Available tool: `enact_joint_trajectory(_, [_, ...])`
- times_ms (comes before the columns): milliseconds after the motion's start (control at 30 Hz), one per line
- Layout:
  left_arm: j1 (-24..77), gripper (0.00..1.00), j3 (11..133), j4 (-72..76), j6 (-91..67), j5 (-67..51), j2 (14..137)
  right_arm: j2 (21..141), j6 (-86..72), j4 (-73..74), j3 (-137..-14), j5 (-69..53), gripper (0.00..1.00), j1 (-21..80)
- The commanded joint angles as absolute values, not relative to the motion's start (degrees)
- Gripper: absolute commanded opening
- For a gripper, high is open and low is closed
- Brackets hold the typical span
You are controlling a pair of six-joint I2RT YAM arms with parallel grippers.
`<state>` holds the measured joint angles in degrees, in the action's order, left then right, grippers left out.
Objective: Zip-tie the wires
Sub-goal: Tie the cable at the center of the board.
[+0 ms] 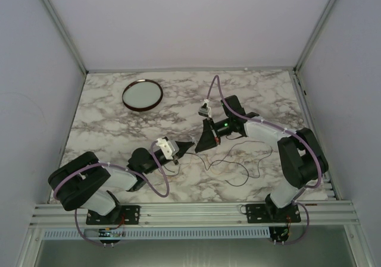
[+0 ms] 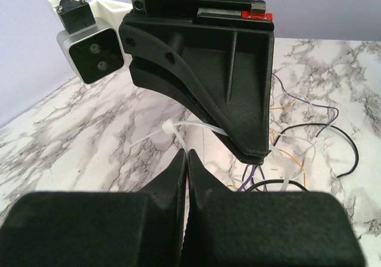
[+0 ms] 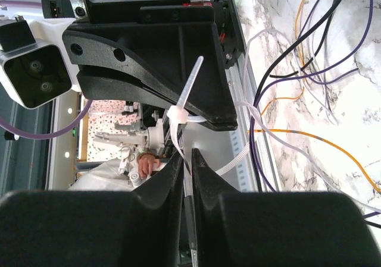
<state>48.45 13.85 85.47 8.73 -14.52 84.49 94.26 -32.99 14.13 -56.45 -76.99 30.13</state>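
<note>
My two grippers meet tip to tip over the middle of the marble table [image 1: 107,118]. The left gripper [image 1: 189,145] [image 2: 186,154] is shut, and the white zip tie [image 2: 178,131] runs from its head straight into the fingertips. Opposite it, the right gripper [image 1: 201,143] [image 3: 186,153] has its jaws almost together, with the strip of the zip tie [image 3: 177,113] between them. The tie's tail points up in front of the left gripper's black body. Thin purple, black and orange wires [image 1: 238,163] [image 2: 309,130] [image 3: 309,59] lie in loose loops on the table just right of the grippers.
A round dark-rimmed dish [image 1: 143,94] sits at the back left. An aluminium rail [image 1: 196,210] carrying both arm bases runs along the near edge. Enclosure walls stand on the left, back and right. Lilac cables [image 1: 164,181] loop off both arms.
</note>
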Motion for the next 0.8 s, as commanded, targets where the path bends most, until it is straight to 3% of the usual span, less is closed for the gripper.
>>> enact_joint_trajectory(0, [49.0,0.00,14.5,87.7,8.8,-16.6,84.4,92.9,-31.3,14.2,-58.8,-75.4,0.09,29.4])
enact_joint_trajectory(367, [49.0,0.00,14.7,87.0,8.3,-17.7,84.6,92.6,-29.7,14.3,-59.9,-73.6,0.10,29.3])
enact_joint_trajectory(567, [49.0,0.00,14.7,85.9,8.4,-18.0,84.8,92.4,-29.3,14.6,-60.3,-73.1,0.01,29.1])
enact_joint_trajectory(767, [49.0,0.00,14.6,85.7,8.5,-18.6,85.2,92.5,-29.0,14.8,-60.6,-72.9,0.00,28.9])
